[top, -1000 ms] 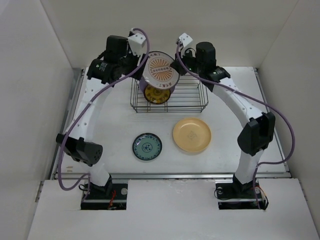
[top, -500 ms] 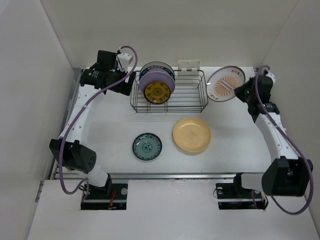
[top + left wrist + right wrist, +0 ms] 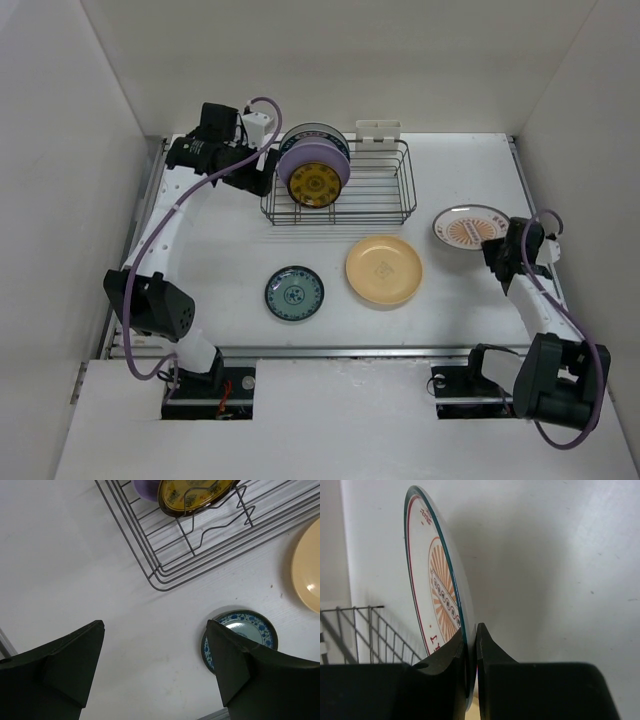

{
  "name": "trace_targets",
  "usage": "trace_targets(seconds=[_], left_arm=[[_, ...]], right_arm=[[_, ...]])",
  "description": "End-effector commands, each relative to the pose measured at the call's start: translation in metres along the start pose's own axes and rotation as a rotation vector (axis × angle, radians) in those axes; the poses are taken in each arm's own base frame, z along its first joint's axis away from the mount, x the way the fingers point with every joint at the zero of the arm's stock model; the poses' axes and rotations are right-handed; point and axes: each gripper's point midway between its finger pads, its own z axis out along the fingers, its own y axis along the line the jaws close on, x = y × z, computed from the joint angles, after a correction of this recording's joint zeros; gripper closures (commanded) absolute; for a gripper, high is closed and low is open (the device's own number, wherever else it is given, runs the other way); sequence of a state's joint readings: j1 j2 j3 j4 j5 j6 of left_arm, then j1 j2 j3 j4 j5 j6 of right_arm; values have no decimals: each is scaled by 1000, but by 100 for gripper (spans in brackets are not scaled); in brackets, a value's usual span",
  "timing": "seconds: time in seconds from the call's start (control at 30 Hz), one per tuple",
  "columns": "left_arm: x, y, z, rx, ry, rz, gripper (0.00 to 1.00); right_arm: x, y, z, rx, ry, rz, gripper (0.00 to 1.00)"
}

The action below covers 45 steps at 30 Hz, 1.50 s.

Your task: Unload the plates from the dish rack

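Note:
The dark wire dish rack (image 3: 405,192) stands at the back centre. In it stand the small dark gold-centred plate (image 3: 315,186), the lavender plate (image 3: 300,158) and the dark-rimmed plate (image 3: 316,130) behind. The teal plate (image 3: 294,294) and the yellow-tan plate (image 3: 383,269) lie flat on the table. My right gripper (image 3: 497,246) is shut on the rim of the white plate with orange pattern (image 3: 466,227), low at the right side; the wrist view shows the plate (image 3: 437,595) pinched in this gripper (image 3: 471,640). My left gripper (image 3: 258,172) is open and empty by the rack's left end.
A small white holder (image 3: 378,128) sits on the rack's far side. In the left wrist view the rack corner (image 3: 165,577), gold-centred plate (image 3: 195,492), teal plate (image 3: 257,627) and yellow-tan plate (image 3: 307,570) show beyond the open gripper (image 3: 155,665). White walls close in on left, right and back.
My right arm carried the orange-patterned plate from above the rack out to the right and down near the table. My left arm left the plate and drew back to the rack's left end.

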State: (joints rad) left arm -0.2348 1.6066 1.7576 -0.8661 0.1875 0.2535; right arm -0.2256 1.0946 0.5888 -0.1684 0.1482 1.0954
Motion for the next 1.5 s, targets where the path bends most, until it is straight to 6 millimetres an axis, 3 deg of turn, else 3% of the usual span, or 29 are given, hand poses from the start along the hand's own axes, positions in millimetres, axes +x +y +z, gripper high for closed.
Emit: trace_targets(seconds=[0.0, 0.23, 0.27, 0.3, 0.43, 0.57, 0.73, 0.8, 0.93, 1.0, 1.2, 1.23, 1.33, 1.47], left_arm=[[1, -7, -4, 38, 0, 21, 19], [7, -9, -12, 41, 14, 29, 19], [7, -8, -12, 41, 14, 40, 18], [7, -8, -12, 41, 14, 40, 18], [3, -25, -16, 73, 22, 83, 18], [2, -34, -21, 88, 24, 109, 18], [4, -41, -35, 107, 38, 174, 18], [11, -41, -39, 94, 73, 201, 18], [21, -34, -45, 45, 120, 276, 17], [23, -32, -44, 21, 137, 308, 17], [14, -37, -41, 2, 141, 421, 17], [13, -38, -34, -5, 160, 451, 17], [5, -42, -20, -16, 164, 509, 18], [-20, -42, 20, -27, 124, 581, 18]], right_arm=[[-15, 9, 8, -61, -82, 181, 100], [-1, -10, 24, -16, -54, 181, 100], [1, -16, 25, 0, -57, 190, 97], [4, -23, 26, 18, -51, 205, 85], [19, -47, 25, 79, -17, 251, 62], [27, -63, 20, 120, -5, 285, 52], [21, -59, 10, 99, -21, 286, 46], [19, -43, 3, 56, 3, 259, 29], [6, -19, -18, 10, 1, 192, 18], [2, -15, -32, 8, -4, 153, 0], [-22, 14, -81, -75, -54, 71, 0], [-26, 19, -87, -95, -63, 62, 0], [-38, 54, -115, -263, -96, -9, 0], [-42, 116, -151, -585, -108, -137, 0]])
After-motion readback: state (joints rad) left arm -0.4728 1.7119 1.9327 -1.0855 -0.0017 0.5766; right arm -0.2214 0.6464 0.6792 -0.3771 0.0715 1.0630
